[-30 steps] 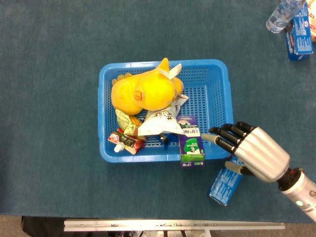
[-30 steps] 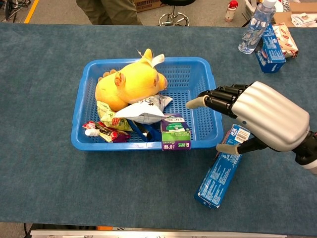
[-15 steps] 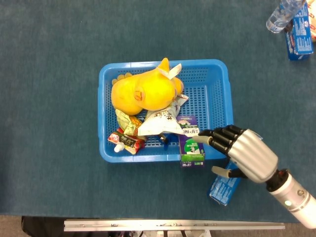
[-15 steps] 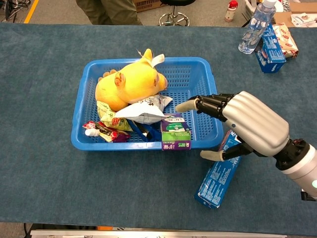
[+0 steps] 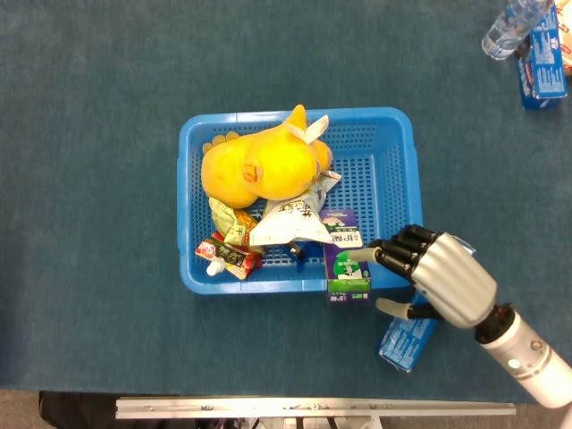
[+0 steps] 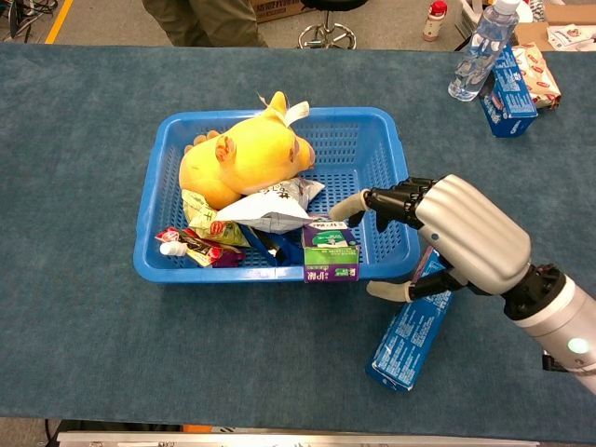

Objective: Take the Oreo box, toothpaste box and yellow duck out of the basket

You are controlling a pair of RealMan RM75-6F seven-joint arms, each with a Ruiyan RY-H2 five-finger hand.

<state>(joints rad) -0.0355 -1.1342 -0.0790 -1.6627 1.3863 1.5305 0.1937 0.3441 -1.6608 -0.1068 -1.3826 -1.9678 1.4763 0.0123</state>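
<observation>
Chest view, nearest: a blue box [image 6: 407,331] is lying on the bench [image 6: 93,354] outside the basket, near its right corner; judged the Oreo box, already out, though its print is too small to read.
Right robot hand: the right robot hand [image 6: 438,244] is hovering over the basket's near right corner, fingers spread and holding nothing; fingertips are reaching toward the top of the carton, thumb hanging outside the wall. Contact cannot be confirmed.
Left robot hand: not showing in either view.
Carton: a purple-and-green carton [image 5: 345,259] is standing upright against the near wall; judged the toothpaste box.
Basket: the blue basket [image 6: 265,272] is sitting mid-bench, also holding a crumpled white wrapper [image 5: 290,222] and small snack packets [image 5: 228,252].
Yellow duck: the yellow duck [image 5: 259,161] is lying in the far left part of the basket, partly over the wrapper.
Far edge: a water bottle [image 6: 479,51] and another blue box [image 6: 507,91] are standing close together at the far right.
Step in hand: reaching for the carton.
Next move: probably closing fingers and thumb across the carton, then lifting straight up to clear the wall.
</observation>
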